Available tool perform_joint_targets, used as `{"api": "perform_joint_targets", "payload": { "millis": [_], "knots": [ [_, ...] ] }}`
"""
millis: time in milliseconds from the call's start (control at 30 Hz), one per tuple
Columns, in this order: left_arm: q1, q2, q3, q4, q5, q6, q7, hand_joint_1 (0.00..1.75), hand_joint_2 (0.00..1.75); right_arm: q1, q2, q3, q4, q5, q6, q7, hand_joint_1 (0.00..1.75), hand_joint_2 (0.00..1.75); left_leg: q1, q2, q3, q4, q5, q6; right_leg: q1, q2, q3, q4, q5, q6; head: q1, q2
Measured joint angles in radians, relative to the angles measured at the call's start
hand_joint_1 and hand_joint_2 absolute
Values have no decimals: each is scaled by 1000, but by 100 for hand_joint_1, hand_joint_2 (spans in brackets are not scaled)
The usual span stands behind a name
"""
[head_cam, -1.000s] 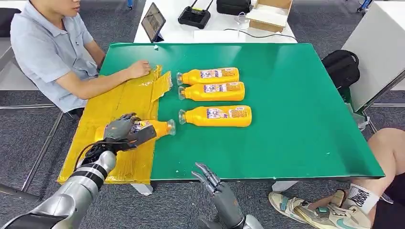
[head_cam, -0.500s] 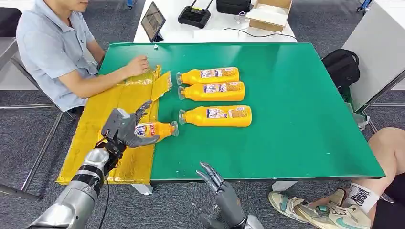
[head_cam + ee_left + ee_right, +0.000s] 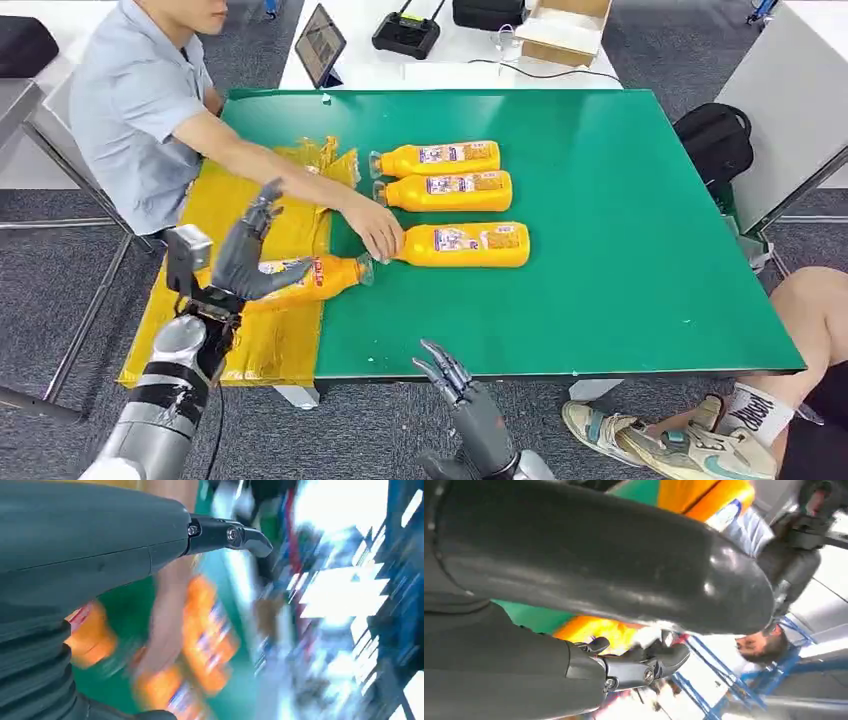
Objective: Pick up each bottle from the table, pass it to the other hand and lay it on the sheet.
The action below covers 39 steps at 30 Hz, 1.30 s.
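Observation:
An orange bottle (image 3: 315,277) lies on its side at the right edge of the yellow sheet (image 3: 268,345), cap end over the green table (image 3: 620,260). My left hand (image 3: 245,255) hovers well above its base end with fingers spread, holding nothing; the left wrist view is blurred and shows this bottle (image 3: 89,636) beside the hand. Three more orange bottles lie on the table: the near one (image 3: 470,244), the middle one (image 3: 450,190) and the far one (image 3: 442,158). A person's hand (image 3: 380,235) touches the near bottle's neck. My right hand (image 3: 452,382) is held open in front of the table's front edge.
The person sits at the table's left, one arm stretched across the sheet. A tablet (image 3: 321,45), a black controller (image 3: 407,35) and a cardboard box (image 3: 562,32) lie on the white table behind. A black backpack (image 3: 716,140) and another person's leg (image 3: 800,330) are at the right.
My left hand has lifted away from the bottle on the sheet. The person has leaned in and reached across to the near bottle's neck.

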Motion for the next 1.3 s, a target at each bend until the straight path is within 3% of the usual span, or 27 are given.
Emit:
{"api": "perform_joint_targets", "payload": {
  "millis": [167, 300, 367, 500, 700, 1000, 1300],
  "knots": [
    [65, -78, 62, -166, 51, 400, -82, 0, 175, -41, -35, -75, -7, 266, -48, 131, 0, 175, -1, 0, 0, 0, 0, 0, -1, 0, 0, 0, 0, 0, 0, 0],
    [152, -116, 72, -301, -144, 784, -138, 0, 175, -105, -77, -178, 7, 359, -24, 180, 0, 175, -1, 0, 0, 0, 0, 0, -1, 0, 0, 0, 0, 0, 0, 0],
    [193, -137, 76, -355, -227, 873, -141, 0, 175, -142, -95, -233, 23, 389, -4, 201, 0, 175, -1, -1, 0, 0, 0, 0, -1, -1, 1, -1, 0, 0, 0, 0],
    [278, -180, 82, -435, -327, 889, -141, 0, 175, -290, -120, -278, 134, 472, 140, 275, 0, 175, -1, 4, -1, 0, 0, 1, -1, 2, -2, 0, 3, 0, 0, 0],
    [321, -208, 74, -480, -326, 888, -141, 0, 175, -476, -106, -281, 316, 511, 189, 320, 0, 175, 0, 3, -1, 0, 2, 2, 0, 2, -1, 0, 3, 0, 0, 0],
    [326, -213, 74, -471, -348, 888, -140, 0, 175, -578, -47, -272, 475, 435, 237, 323, 0, 175, 0, 3, -1, 0, 2, 2, 0, 2, -1, 0, 3, 0, 0, 0],
    [326, -213, 74, -448, -370, 888, -140, 0, 175, -612, -8, -258, 546, 428, 253, 319, 0, 175, 0, 4, 2, 0, 2, 2, 0, 2, 1, 0, 3, 0, 0, 0]
  ]
}}
